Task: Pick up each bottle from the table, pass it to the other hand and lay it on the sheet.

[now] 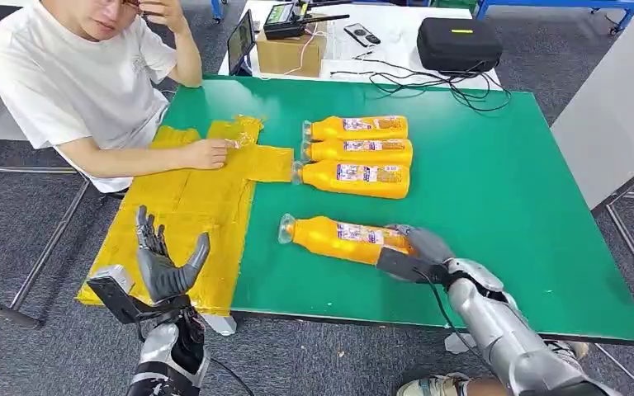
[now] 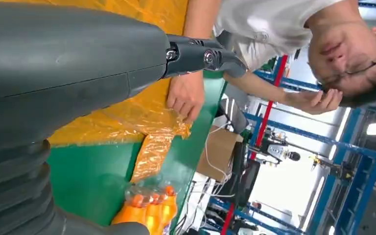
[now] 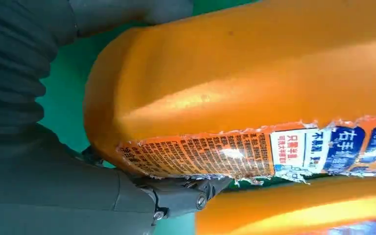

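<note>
- The right hand (image 1: 413,252) grips the base of the near bottle (image 1: 338,238); this bottle lies on its side on the green table (image 1: 503,206), cap toward the sheet, apart from the rest; in the right wrist view a finger lies along the bottle's (image 3: 254,98) labelled wall
- The left hand (image 1: 163,260) holds nothing; it is raised upright over the near edge of the yellow sheet (image 1: 190,206), fingers spread
- Three more bottles (image 1: 355,153) lie side by side further back on the table, touching, caps pointing at the sheet; no bottle lies on the sheet
- A person (image 1: 74,82) in a white shirt sits at the left side of the table; one hand (image 1: 209,153) rests on the sheet's far part, the other is at the head
- Behind the table stand a cardboard box (image 1: 293,51) and a black case (image 1: 460,43); cables trail onto the green top
</note>
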Controlling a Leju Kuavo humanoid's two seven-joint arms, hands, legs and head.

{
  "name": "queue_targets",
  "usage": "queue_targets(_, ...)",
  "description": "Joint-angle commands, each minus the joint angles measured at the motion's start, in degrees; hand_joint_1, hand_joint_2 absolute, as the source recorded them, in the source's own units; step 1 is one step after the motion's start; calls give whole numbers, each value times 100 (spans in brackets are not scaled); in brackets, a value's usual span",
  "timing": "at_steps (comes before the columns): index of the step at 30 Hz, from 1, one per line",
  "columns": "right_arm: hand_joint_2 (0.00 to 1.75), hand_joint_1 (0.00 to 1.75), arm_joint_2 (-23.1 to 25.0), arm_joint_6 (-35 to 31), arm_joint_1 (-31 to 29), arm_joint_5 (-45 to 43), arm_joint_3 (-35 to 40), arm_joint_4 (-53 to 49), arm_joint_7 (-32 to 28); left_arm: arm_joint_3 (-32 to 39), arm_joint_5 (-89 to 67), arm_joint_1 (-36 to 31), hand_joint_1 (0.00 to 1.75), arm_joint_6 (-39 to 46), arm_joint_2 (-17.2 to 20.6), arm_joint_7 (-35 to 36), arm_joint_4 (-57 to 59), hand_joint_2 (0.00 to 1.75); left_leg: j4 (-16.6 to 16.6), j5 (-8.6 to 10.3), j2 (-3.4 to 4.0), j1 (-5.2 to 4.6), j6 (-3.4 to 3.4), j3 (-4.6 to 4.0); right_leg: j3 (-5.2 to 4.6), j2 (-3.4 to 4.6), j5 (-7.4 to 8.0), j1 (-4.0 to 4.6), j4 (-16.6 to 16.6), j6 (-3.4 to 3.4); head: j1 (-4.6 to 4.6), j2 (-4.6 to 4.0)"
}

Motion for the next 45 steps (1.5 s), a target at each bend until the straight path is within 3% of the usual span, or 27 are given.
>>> queue_targets(1, 175, 175, 796, -136, 1024, -1931, -1541, -1018, -496, 111, 345, 54, 0, -466, 2, 30, 2, 175, -3, -7, 7, 4, -6, 2, 2, 10, -4, 5, -1, -10, -2, 0)
queue_targets(6, 175, 175, 1314, -253, 1571, -3383, -2197, -2199, -681, 14, 264, 116, 0, -1073, 2, 30, 101, 175, -4, -4, -4, 1, -6, -21, -20, -1, -7, 2, 5, -10, 0, 0)
queue_targets(10, 175, 175, 1392, -212, 1711, -3573, -2199, -2411, -644, -167, 43, 189, 0, -1046, 4, 30, -52, 175, 3, -19, 0, 7, -7, -20, -17, 6, -18, 7, 7, -13, -2, 0)
queue_targets(13, 175, 175, 1402, -161, 1851, -3666, -2009, -2563, -653, -894, -378, 434, 0, -821, 237, 30, -612, 175, 0, -5, -10, 3, -4, -45, -38, -2, -8, 2, 6, -5, -2, 0)
queue_targets(16, 175, 175, 1347, -181, 2020, -3488, -1679, -2617, -650, -1378, -188, 595, 0, -1560, 319, 30, -446, 175, -3, -4, -13, 1, -4, -50, -43, -4, -8, 0, 3, -6, 0, 0)
queue_targets(23, 175, 175, 1307, -183, 2100, -3404, -1580, -2682, -658, -1543, -279, 686, 0, -1484, 322, 30, -560, 175, -2, -20, 1, 3, -9, -25, -20, 7, -19, 4, 2, -18, -2, 0)
queue_targets(25, 175, 175, 1232, -157, 2252, -3129, -1308, -2810, -588, -1638, -103, 760, 0, -1588, 275, 30, -544, 175, -3, -6, -11, -2, -4, -52, -45, 0, -8, -2, 2, -5, -2, 0)
queue_targets(29, 175, 175, 1150, -224, 2478, -2518, -729, -2948, -568, -1831, -79, 691, 0, -1638, 233, 30, -192, 175, 0, -25, -3, 2, -8, -20, -14, 3, -26, 4, 3, -18, -2, 0)
queue_targets(30, 175, 175, 1157, -220, 2563, -2255, -402, -2955, -565, -1945, -240, 413, 0, -1227, 198, 30, 523, 175, -6, -9, -11, 0, -4, -44, -36, -2, -12, 0, -3, -6, -2, 0)
queue_targets(31, 175, 175, 1138, -109, 2570, -2139, -167, -2921, -559, -2069, -275, 394, 0, -1109, 210, 30, 450, 175, -9, -13, -15, -1, -5, -32, -23, -7, -18, 0, -5, -10, -2, 0)
queue_targets(34, 175, 175, 1145, 124, 2420, -1955, 453, -2608, -621, -2345, -53, 191, 0, -1595, 189, 30, 821, 175, -10, -7, -18, 0, -4, -39, -31, -8, -12, 0, -6, -8, -2, 0)
queue_targets(39, 175, 175, 1094, 199, 2096, -1847, 1026, -2249, -661, -2884, -452, 211, 0, -1499, 371, 30, 636, 175, -5, -3, -13, -2, -4, -59, -53, -3, -7, -2, 1, -6, -4, 0)
queue_targets(45, 175, 175, 1063, 191, 1826, -1684, 1270, -1918, -739, -3037, -431, 130, 0, -1956, 422, 30, 897, 175, -11, -9, -4, 0, -6, -36, -30, 4, -10, 0, -8, -12, -4, 0)
